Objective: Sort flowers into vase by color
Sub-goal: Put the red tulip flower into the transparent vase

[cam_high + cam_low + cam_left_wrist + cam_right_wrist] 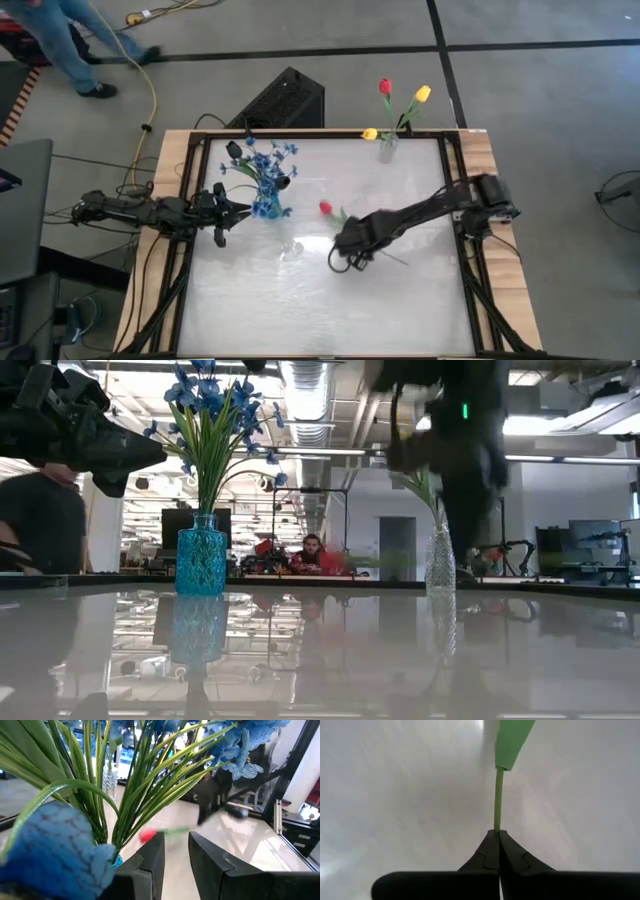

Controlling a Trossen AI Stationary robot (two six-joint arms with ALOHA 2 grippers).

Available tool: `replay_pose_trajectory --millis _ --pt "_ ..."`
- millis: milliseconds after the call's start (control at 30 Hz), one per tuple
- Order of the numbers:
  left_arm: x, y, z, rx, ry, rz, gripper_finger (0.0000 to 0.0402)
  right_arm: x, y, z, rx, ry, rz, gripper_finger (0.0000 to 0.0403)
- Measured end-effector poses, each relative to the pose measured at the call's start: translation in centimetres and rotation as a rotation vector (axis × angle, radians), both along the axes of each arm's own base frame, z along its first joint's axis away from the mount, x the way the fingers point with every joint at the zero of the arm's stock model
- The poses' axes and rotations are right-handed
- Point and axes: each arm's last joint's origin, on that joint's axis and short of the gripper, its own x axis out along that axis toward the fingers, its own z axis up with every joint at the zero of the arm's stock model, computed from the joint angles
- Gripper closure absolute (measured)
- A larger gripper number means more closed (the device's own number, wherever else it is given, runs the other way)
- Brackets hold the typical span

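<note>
From above, the table [300, 290] holds two vases. The blue vase [266, 206] sits near the left side, full of blue flowers [268, 160] and two black flowers [283, 183]; I cannot count the blue ones. The clear vase [387, 148] stands far from the blue vase, at the back edge, and holds three tulips: one red tulip [385, 87] and two yellow tulips [423, 94]. One more red tulip [326, 208] is to the right of the blue vase, above the middle of the table, and its stem runs into the right gripper [344, 243]. The left gripper [232, 212] waits just beside the blue vase, on its left. From table height, the blue vase [202, 561] stands on the left with its green stems and blue flowers [208, 390] fanning up, and the clear vase [440, 563] stands well to its right. In the left wrist view, the left gripper [176, 851] has its two fingers a little apart with nothing between them, close to the green stems [150, 775]; the red tulip [148, 836] shows past the blue vase. In the right wrist view, the right gripper [497, 834] pinches one thin green stem [497, 800], its fingers pressed together on it, with a green leaf [512, 740] farther up.
</note>
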Motion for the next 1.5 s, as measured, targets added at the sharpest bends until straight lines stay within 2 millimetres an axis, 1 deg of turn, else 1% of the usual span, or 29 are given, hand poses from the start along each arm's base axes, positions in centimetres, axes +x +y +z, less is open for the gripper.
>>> replay_pose_trajectory --millis 67,167,233,300,367,433,600,700,767,833,933,1033,1133,1233,1300,1400,1467,1500 --pt "0.0 0.0 0.0 0.0 0.0 0.0 0.0326 -0.8 -0.5 2.4 -0.06 -0.055 -0.021 0.0387" --pt "0.0 0.0 0.0 0.0 0.0 0.0 0.0326 -2.8 -1.4 4.7 -0.13 -0.117 -0.056 0.0387" --pt "0.0 0.0 0.0 0.0 0.0 0.0 0.0326 -3.9 -1.9 6.5 -0.19 -0.233 -0.069 0.0387" --pt "0.0 0.0 0.0 0.0 0.0 0.0 0.0326 -5.3 -2.0 8.3 -0.285 -0.391 -0.082 0.0387" --pt "0.0 0.0 0.0 0.0 0.0 -0.001 0.0326 -6.8 -2.3 9.6 -0.363 -0.519 -0.09 0.0387" --pt "0.0 0.0 0.0 0.0 0.0 -0.001 0.0326 -7.8 -2.4 10.9 -0.387 -0.669 -0.091 0.0387" --pt "0.0 0.0 0.0 0.0 0.0 -0.001 0.0326 -10.3 -2.8 14.5 -0.443 -1.0 -0.031 0.0387" --pt "0.0 0.0 0.0 0.0 0.0 -0.001 0.0326 -11.5 -3.4 16.2 -0.49 -1.101 0.009 0.0387" --pt "0.0 0.0 0.0 0.0 0.0 -0.001 0.0326 -12.2 -4.0 17.3 -0.56 -1.13 -0.003 0.0387" --pt "0.0 0.0 0.0 0.0 0.0 -0.001 0.0326 -12.7 -4.9 17.9 -0.667 -1.118 -0.056 0.0387" --pt "0.0 0.0 0.0 0.0 0.0 -0.001 0.0326 -12.8 -6.5 18.0 -0.784 -1.039 -0.087 0.0387" --pt "0.0 0.0 0.0 0.0 0.0 -0.002 0.0326 -12.3 -8.8 17.7 -0.782 -1.0 -0.071 0.0387" --pt "0.0 0.0 0.0 0.0 0.0 -0.002 0.0326 -11.8 -11.6 17.3 -0.757 -0.973 -0.093 0.0387" --pt "0.0 0.0 0.0 0.0 0.0 -0.003 0.0326 -12.3 -13.7 17.3 -0.747 -0.963 -0.105 0.0387" --pt "0.0 0.0 0.0 0.0 0.0 -0.003 0.0326 -13.2 -14.5 18.1 -0.782 -1.001 -0.143 0.0387" --pt "0.0 0.0 0.0 0.0 0.0 -0.003 0.0326 -14.3 -15.0 19.3 -0.848 -1.046 -0.162 0.0387" --pt "0.0 0.0 0.0 0.0 0.0 -0.003 0.0326 -14.6 -15.5 19.3 -0.88 -1.069 -0.182 0.0387" --pt "0.0 0.0 0.0 0.0 0.0 -0.003 0.0326 -14.8 -15.8 18.9 -0.894 -1.086 -0.189 0.0387"
